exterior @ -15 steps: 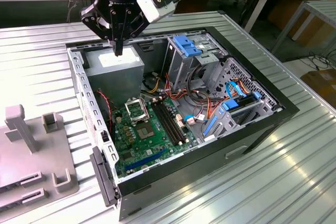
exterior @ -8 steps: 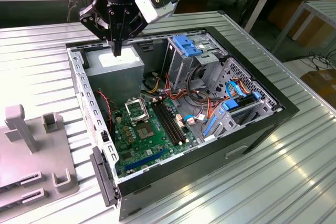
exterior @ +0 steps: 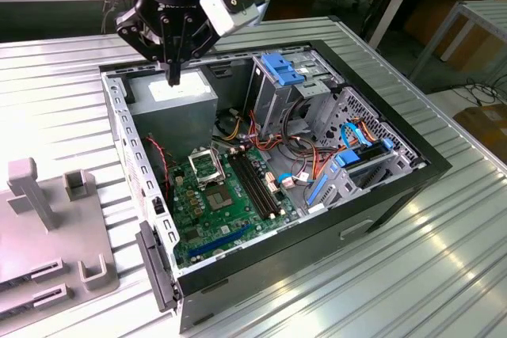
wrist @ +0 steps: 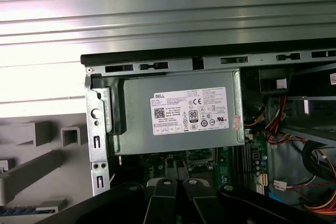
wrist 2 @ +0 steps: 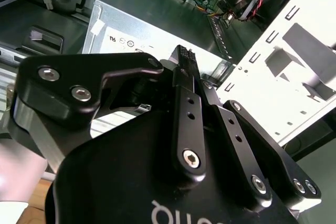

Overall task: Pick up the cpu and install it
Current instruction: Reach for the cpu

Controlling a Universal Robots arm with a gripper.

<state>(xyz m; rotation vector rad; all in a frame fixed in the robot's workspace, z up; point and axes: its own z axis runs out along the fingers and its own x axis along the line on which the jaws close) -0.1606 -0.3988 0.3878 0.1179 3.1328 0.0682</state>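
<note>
My gripper hangs above the open computer case, over the grey power supply at the case's far end. In both wrist views its black fingers stand pressed together, and I see nothing between them. The cpu is hidden from me. The black square socket with its metal frame sits on the green motherboard, below the gripper and nearer the camera in the exterior view. In the first wrist view the socket lies just beyond the gripper, short of the power supply.
The case's black walls ring the board. A drive cage with blue clips and loose cables fill the exterior view's right side. Black memory slots run beside the socket. A grey fixture stands on the ribbed table at the left.
</note>
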